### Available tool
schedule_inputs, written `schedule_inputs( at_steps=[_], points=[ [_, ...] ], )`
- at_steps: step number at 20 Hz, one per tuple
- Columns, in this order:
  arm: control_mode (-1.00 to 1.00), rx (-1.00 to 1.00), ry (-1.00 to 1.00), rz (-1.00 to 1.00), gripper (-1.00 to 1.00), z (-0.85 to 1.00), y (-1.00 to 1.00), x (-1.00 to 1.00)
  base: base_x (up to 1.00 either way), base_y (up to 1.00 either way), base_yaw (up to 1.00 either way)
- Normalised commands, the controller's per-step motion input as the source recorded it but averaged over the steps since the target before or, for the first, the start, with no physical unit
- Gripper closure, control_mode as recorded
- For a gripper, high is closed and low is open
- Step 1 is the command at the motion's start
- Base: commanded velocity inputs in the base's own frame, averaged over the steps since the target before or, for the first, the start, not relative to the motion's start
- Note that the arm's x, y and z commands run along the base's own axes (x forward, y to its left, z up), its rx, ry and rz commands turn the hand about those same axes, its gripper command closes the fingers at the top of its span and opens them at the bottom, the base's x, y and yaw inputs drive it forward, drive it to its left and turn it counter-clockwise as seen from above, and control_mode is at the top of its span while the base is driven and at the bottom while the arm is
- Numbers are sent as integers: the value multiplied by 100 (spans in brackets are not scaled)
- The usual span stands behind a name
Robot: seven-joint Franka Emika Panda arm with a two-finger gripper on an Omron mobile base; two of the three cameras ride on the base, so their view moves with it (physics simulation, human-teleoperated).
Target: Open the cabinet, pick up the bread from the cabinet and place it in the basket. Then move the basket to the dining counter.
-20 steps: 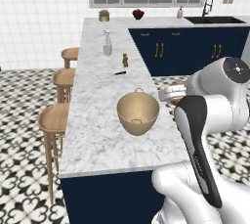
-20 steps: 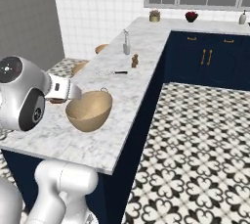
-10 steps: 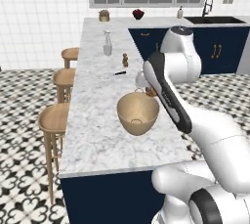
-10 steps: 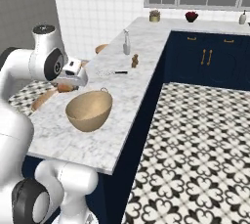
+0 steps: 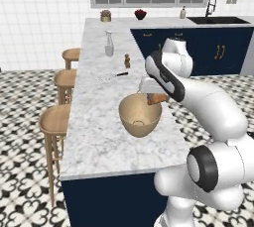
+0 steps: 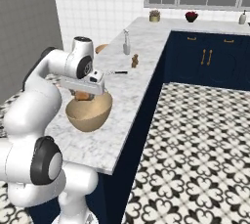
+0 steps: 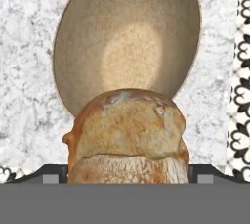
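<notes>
The round tan basket (image 5: 140,115) (image 6: 89,112) stands on the white-grey marble dining counter (image 5: 94,137) (image 6: 136,78), near its right edge. My gripper (image 5: 155,98) (image 6: 84,95) hangs just above the basket's rim, shut on the bread (image 5: 158,98) (image 6: 83,96). In the hand view the golden-brown bread (image 7: 127,135) sits between the finger tips, with the basket's hollow inside (image 7: 127,37) right below it. The cabinet is out of view.
Three round wooden stools (image 5: 54,117) line the counter's left side. Farther along the top stand a glass bottle (image 5: 109,45), a small brown shaker (image 5: 127,61) and a whisk (image 5: 116,75). Navy drawers (image 5: 218,52) and a sink (image 5: 213,20) lie at the back right.
The arm has swung out from its folded pose at the counter's right side, carrying the bread over the basket. The basket has stayed in place.
</notes>
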Motion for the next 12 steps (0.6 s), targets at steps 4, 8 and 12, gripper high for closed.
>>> schedule_inputs(
  at_steps=[4,8,12],
  points=[
    [-100,1,0,0,100,-37,16,48,0,0,0],
    [-100,0,0,0,100,-25,27,15,0,0,0],
    [-100,0,0,0,100,-27,22,26,0,0,0]
  ],
)
